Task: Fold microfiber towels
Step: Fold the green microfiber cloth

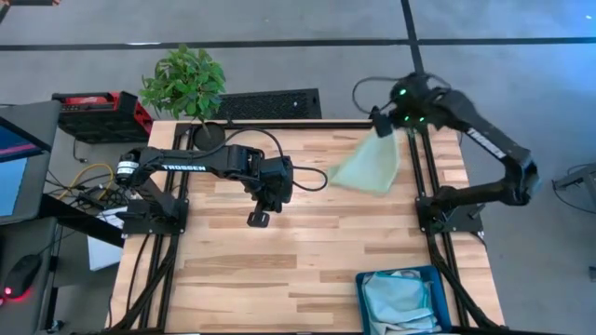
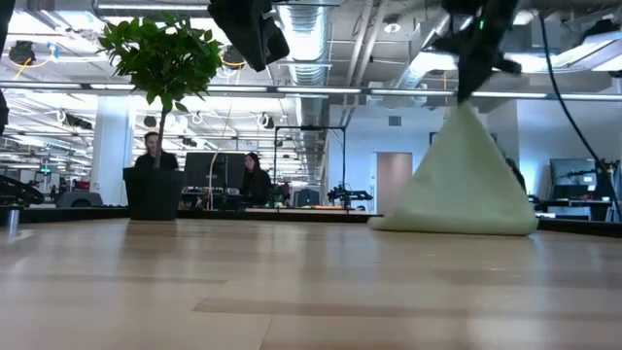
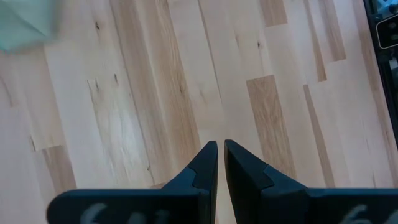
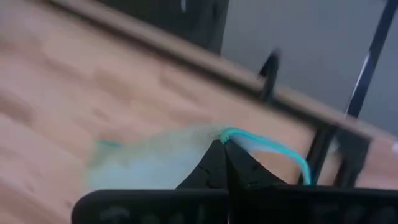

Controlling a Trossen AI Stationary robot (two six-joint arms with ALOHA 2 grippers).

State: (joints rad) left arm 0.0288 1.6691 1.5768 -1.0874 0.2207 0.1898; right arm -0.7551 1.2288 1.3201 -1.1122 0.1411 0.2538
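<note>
Near the table's far right corner, the right gripper (image 1: 380, 127) pinches a green towel (image 1: 368, 167) aloft — unfolded, others waiting in the bin (image 1: 361, 298).

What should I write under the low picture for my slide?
Right tool lifts a green towel by one corner, its bottom edge on the table.

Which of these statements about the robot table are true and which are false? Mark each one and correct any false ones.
1. The right gripper is shut on the green towel, lifting one corner. True.
2. The left gripper holds a towel. False: it is shut and holds nothing, above bare wood.
3. The blue bin holds cloth. True.
4. The green towel lies flat and folded. False: it hangs like a tent, its lower edge on the table.
5. A plant stands at the table's far edge. True.
</note>
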